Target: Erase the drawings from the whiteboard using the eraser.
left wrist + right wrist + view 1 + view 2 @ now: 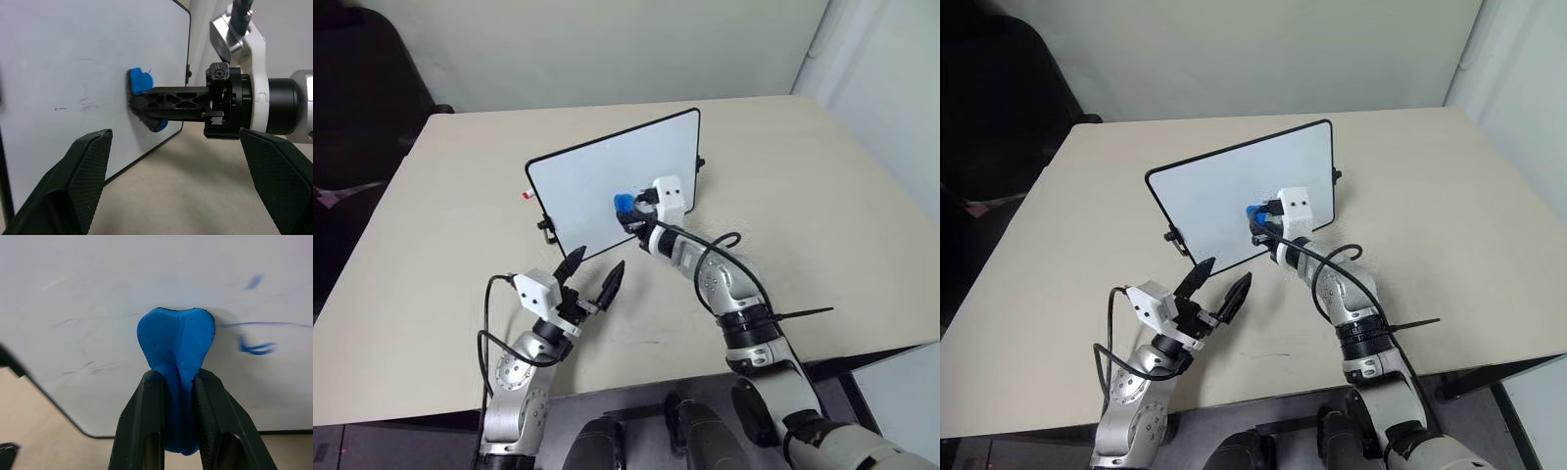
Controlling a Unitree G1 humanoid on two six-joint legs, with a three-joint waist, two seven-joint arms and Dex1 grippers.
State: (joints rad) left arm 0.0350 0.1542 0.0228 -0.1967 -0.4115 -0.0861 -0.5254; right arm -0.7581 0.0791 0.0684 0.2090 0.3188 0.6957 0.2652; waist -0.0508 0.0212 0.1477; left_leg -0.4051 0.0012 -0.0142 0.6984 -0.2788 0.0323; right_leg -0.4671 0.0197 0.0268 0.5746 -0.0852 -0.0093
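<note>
Nearest, the left end effector (592, 278) hovers with fingers apart over the worktop (431, 264). Beyond, the right end effector (178, 382) is clamped on the eraser (176, 340), pressing it against the upright whiteboard (597, 176). Wiping appears underway; next, sweep across the remaining blue drawings (257, 347).
</note>
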